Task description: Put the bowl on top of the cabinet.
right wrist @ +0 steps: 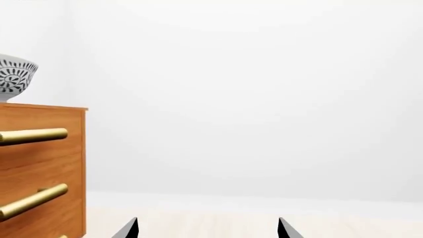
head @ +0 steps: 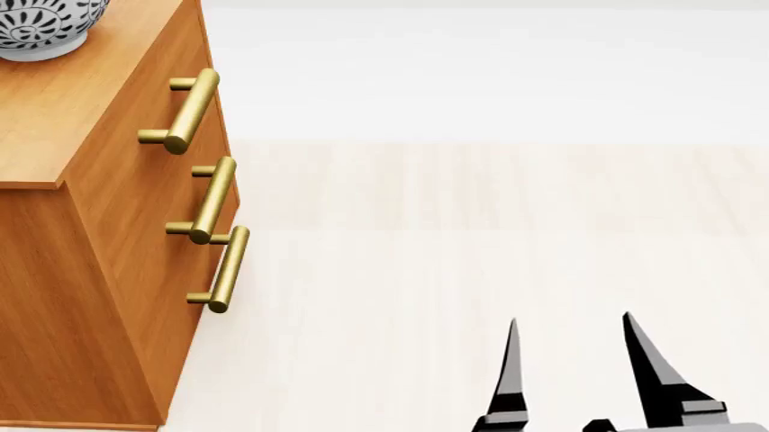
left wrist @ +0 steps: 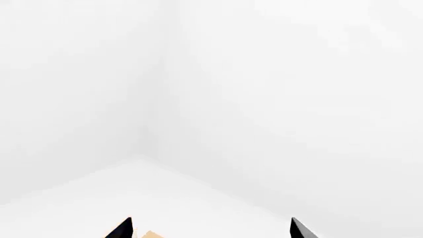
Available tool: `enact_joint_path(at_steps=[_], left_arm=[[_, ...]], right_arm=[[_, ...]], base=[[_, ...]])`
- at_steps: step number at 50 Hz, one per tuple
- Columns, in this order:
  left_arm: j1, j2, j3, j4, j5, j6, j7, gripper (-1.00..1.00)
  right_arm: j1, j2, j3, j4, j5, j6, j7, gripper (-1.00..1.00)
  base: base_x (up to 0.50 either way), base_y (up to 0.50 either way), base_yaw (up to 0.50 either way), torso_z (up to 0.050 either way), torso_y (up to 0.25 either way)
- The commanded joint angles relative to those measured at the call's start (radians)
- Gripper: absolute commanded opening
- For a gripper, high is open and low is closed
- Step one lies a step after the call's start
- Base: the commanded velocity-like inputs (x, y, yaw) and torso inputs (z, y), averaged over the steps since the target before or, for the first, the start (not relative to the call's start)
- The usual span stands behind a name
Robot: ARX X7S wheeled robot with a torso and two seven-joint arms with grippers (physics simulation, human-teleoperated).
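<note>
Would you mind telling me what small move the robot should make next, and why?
Probably none beyond keeping both arms clear: the bowl already sits upright on the cabinet top, and the right gripper is open, empty and well away from it.

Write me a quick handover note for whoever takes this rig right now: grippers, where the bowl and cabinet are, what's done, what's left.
Right gripper: open, empty, low over the floor, clear of the cabinet.
Left gripper: open, nothing between the tips, facing a bare white corner.
Bowl: upright on top of the cabinet, only partly in the head view.
Done: the bowl looks placed and released.
Left: probably nothing but confirming that it sits steady.
</note>
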Motion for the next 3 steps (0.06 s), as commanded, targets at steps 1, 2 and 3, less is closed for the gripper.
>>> enact_joint_path(at_steps=[1, 2, 3], left_arm=[[0.072, 0.002, 0.123, 0.288, -0.129, -0.168, -0.032, 1.00], [0.076, 0.002, 0.125, 0.303, -0.136, -0.175, -0.035, 1.00], [0.082, 0.002, 0.127, 0.321, -0.144, -0.185, -0.036, 1.00]], right_arm=[[-0.006, 0.003, -0.001, -0.016, -0.003, 0.000, 0.004, 1.00], [-0.006, 0.003, -0.002, -0.016, -0.005, 0.000, 0.005, 1.00], [-0.006, 0.003, -0.002, -0.016, -0.001, -0.001, 0.002, 1.00]], base=[[0.00, 0.00, 0.00, 0.000, 0.000], [0.00, 0.00, 0.00, 0.000, 0.000], [0.00, 0.00, 0.00, 0.000, 0.000]])
